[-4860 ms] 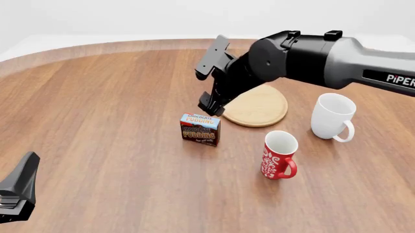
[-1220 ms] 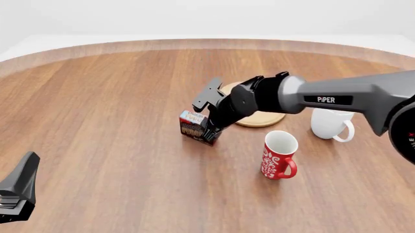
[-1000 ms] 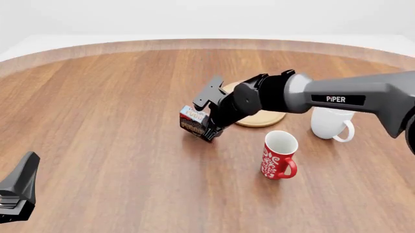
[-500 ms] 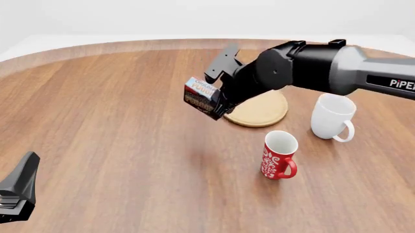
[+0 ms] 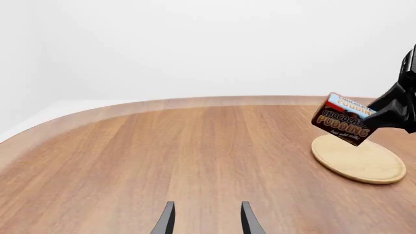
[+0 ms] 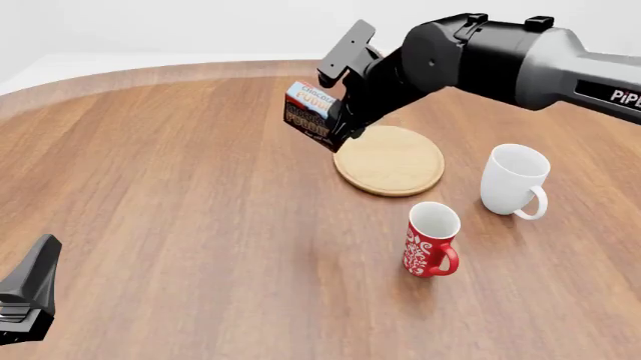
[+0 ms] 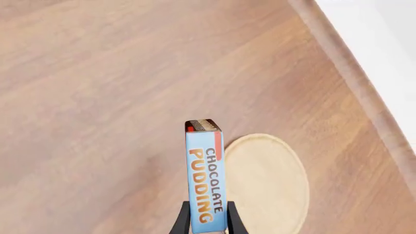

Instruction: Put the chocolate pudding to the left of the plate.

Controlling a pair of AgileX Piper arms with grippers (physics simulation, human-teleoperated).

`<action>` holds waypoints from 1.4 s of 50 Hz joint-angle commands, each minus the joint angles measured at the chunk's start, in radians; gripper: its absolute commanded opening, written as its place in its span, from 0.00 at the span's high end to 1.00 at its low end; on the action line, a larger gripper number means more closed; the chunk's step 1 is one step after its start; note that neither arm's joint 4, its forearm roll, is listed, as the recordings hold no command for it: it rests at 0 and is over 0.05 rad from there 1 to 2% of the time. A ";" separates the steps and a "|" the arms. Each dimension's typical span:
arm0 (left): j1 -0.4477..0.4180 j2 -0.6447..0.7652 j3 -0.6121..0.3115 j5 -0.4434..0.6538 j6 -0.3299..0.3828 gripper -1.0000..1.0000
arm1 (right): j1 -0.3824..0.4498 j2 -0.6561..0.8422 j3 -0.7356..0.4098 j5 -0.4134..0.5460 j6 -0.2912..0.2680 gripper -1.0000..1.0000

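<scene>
While my right gripper [image 6: 335,133] pinches the chocolate pudding [image 6: 308,114] between closed fingers, the carton hangs tilted in the air above the table [image 6: 170,187], at about ten o'clock from the plate [image 6: 391,160]. From the plate, the white mug [image 6: 514,180] stands at three o'clock and the red mug [image 6: 431,239] at five o'clock, both upright and apart from it. I see a round-edged wood-grain tabletop with a pale floor and plain white walls beyond. My left gripper [image 5: 203,222] hovers low near the table's near edge, fingers parted, holding nothing
</scene>
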 commanded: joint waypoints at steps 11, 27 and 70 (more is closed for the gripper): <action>0.000 0.000 0.000 0.000 0.000 0.00 | -0.023 0.184 -0.270 0.090 -0.014 1.00; 0.000 0.000 0.000 0.000 0.000 0.00 | -0.040 0.364 -0.508 0.141 -0.022 1.00; 0.000 0.000 0.000 0.000 0.000 0.00 | -0.080 0.780 -1.070 0.407 -0.062 1.00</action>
